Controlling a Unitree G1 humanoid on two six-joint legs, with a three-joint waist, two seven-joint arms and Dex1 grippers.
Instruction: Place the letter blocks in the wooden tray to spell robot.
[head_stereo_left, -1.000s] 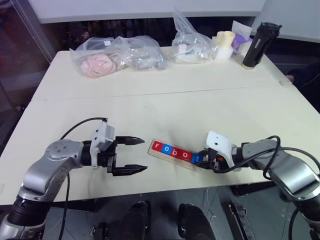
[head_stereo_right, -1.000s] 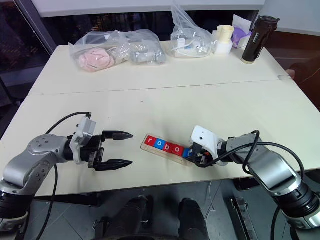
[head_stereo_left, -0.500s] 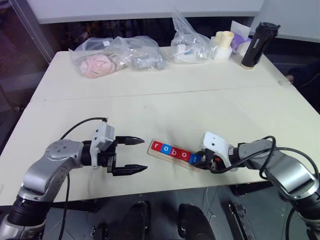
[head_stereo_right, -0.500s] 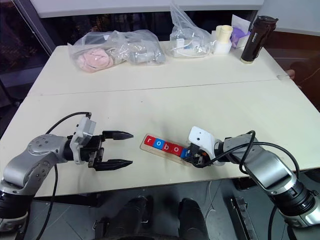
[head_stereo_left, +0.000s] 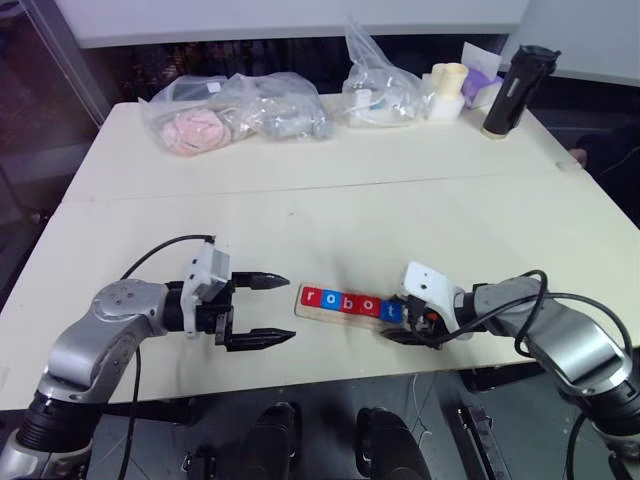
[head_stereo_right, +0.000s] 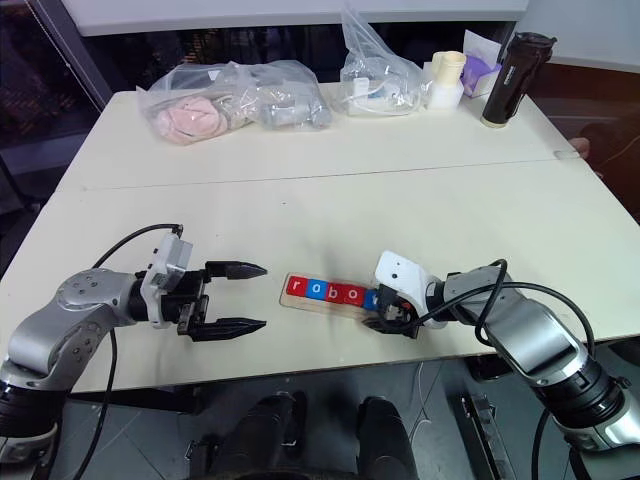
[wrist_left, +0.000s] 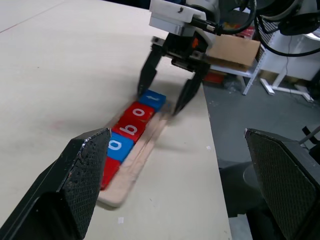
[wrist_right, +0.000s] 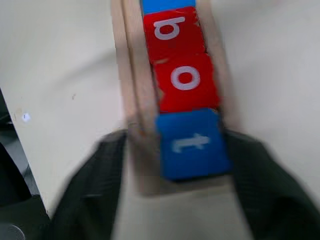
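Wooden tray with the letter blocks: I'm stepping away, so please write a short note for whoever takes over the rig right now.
Right claw: open, fingers on either side of the blue t block at the end of the wooden tray, holding nothing.
Left claw: open, empty, hovering just left of the tray.
Letter blocks: all five sit in the tray's slot, reading r, o, b, o, t.
Done: the word is spelled.
Left: probably only to draw the right claw back without nudging the tray.
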